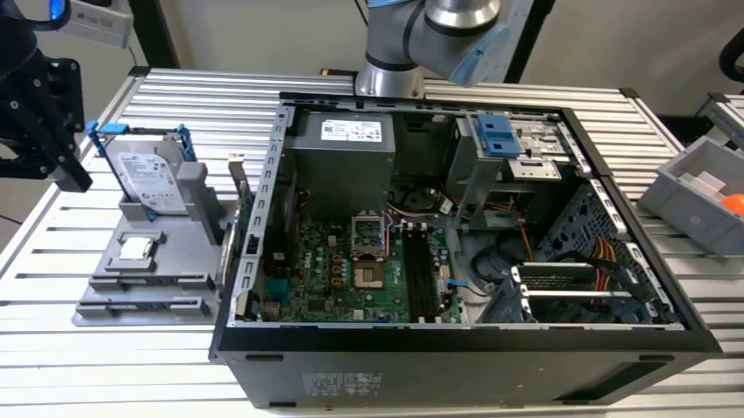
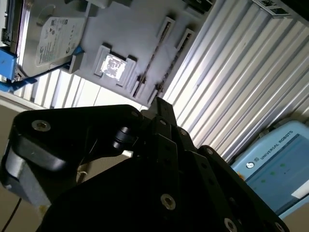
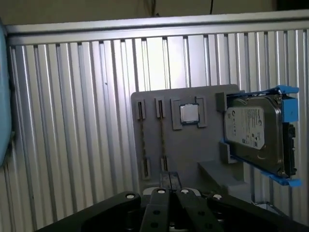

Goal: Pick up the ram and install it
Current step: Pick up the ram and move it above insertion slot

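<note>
Closest to both wrist cameras is the black gripper, jaws together on nothing, hanging over the grey holder on the ribbed surface. Two sticks of ram stand on edge in the holder's narrow slots, beside the square chip and the hard drive. I judge the ram light, stiff and fragile; its long bare edges seem the safest hold, away from chips and contacts

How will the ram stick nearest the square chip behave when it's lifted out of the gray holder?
The ram shows as a thin edge-on strip, so probably light and stiff but fragile if bent. The gray holder seems to hold it upright by its ends; freed, it would likely tip flat.
</note>
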Available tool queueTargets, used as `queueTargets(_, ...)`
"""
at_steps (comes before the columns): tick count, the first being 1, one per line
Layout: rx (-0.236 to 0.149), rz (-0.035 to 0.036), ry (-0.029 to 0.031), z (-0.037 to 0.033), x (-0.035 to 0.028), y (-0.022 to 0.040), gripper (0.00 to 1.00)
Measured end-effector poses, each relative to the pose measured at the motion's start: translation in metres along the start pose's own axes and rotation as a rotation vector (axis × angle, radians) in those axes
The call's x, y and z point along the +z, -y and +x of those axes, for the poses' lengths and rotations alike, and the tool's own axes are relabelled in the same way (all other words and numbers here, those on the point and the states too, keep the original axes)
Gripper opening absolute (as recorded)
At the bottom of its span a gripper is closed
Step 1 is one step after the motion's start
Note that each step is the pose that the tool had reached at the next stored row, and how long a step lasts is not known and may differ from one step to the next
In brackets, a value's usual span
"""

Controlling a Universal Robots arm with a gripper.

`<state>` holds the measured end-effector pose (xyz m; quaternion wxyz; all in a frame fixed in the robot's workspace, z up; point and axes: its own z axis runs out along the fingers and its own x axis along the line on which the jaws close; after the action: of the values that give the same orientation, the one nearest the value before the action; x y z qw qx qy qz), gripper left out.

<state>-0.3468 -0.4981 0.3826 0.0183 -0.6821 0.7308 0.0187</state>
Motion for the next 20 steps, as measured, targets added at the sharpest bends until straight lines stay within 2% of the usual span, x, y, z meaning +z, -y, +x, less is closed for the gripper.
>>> queueTargets(12,-0.146,-0.0076,-0.0004,0.0000,0.0001,0.0001,0.00)
queueTargets(20,-0.160,-0.0084,-0.0005,0.0000,0.0002,0.0001,0.00)
